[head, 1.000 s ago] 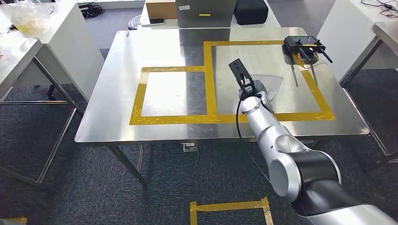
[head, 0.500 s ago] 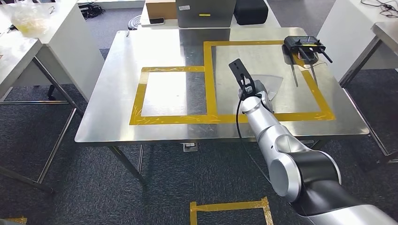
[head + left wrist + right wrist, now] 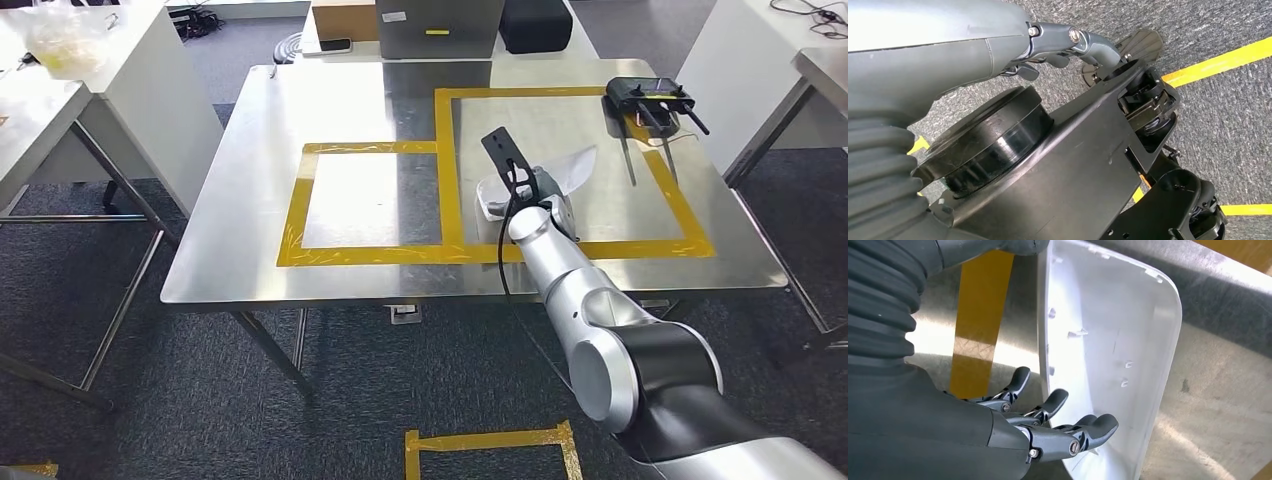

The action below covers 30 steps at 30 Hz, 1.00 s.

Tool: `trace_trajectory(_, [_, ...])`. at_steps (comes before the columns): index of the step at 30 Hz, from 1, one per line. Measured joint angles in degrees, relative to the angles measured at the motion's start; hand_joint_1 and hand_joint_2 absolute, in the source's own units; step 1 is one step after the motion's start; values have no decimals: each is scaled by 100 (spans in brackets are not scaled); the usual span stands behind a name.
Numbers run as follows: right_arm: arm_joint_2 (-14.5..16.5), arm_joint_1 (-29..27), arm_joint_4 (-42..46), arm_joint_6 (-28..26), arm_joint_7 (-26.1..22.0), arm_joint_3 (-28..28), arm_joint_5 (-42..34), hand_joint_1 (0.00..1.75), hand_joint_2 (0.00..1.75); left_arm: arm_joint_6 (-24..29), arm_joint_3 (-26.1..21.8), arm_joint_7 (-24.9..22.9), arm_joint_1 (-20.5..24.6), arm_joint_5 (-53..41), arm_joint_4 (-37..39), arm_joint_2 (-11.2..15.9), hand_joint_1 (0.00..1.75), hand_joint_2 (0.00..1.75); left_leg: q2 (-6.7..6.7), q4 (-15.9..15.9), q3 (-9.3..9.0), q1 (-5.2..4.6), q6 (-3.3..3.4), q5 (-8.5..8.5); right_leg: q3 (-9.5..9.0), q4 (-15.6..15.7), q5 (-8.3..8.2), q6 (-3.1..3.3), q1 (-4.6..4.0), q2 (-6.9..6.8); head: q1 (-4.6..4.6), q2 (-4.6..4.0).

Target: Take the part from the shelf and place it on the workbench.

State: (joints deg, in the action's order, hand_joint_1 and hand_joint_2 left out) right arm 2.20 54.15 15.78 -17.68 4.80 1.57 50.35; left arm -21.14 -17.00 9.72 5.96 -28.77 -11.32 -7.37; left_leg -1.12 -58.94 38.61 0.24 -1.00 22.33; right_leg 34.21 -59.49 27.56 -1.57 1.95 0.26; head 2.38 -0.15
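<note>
worktop [image 3: 340, 100] steel runs from a small yellow-taped square [image 3: 365, 195] on the left to a larger taped rectangle [image 3: 690, 215] on the right, and my right robot hand [image 3: 530, 190] reaches over the near edge of that larger one. the white part [image 3: 560, 172] is there with it, a curved shell lying inside the larger rectangle, close to the tape line that divides the two zones. its long axis runs away from me and slants toward the right, with the pointed tip aimed at the black controller [image 3: 645, 98] standing in the far right corner.

in the right wrist view the part [image 3: 1108, 355] shows its hollow inner side, and the fingers [image 3: 1088, 432] of my right robot hand [image 3: 1048, 415] are spread open at its near edge with no thumb on the opposite edge, so i judge the robot hand not clamped on it. whether the shell rests on the steel or hangs just above it, i cannot tell.

my left robot hand [image 3: 1048, 55] hangs low over the carpet, well apart from the part, its fingers partly curled; i cannot tell whether it is closed. the right arm is plainly the nearer one, so handling the part falls to it.
</note>
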Motion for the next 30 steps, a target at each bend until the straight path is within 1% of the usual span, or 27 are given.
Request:
trace_trajectory(15, [-45,-39,-2,67,-115,-2,32,0,175,0,0,-55,-2,17,3,-20,0,175,0,-2,0,-1,5,4,0,1,0,-1,1,2,0,0])
trace_trajectory(18, [-45,-39,-1,45,-230,-7,14,0,175,0,0,-58,-1,13,6,-30,0,175,1,-2,0,-1,5,4,0,1,0,-1,1,2,0,0])
trace_trajectory(22, [-59,-39,0,-27,-540,-55,-68,0,175,0,0,-58,-1,9,7,-33,0,175,1,-2,0,-1,6,4,0,2,0,-1,1,1,0,0])
trace_trajectory(26, [-111,-38,1,-160,-865,-114,-117,0,175,0,0,-61,-4,9,8,-32,0,0,0,-3,0,-2,6,4,-2,2,0,-1,2,1,0,0])
trace_trajectory(30, [-183,10,33,-261,-984,-159,-158,0,175,0,0,-55,-7,9,9,-29,0,0,0,-4,0,-4,7,4,-3,2,-2,-3,3,1,0,0])
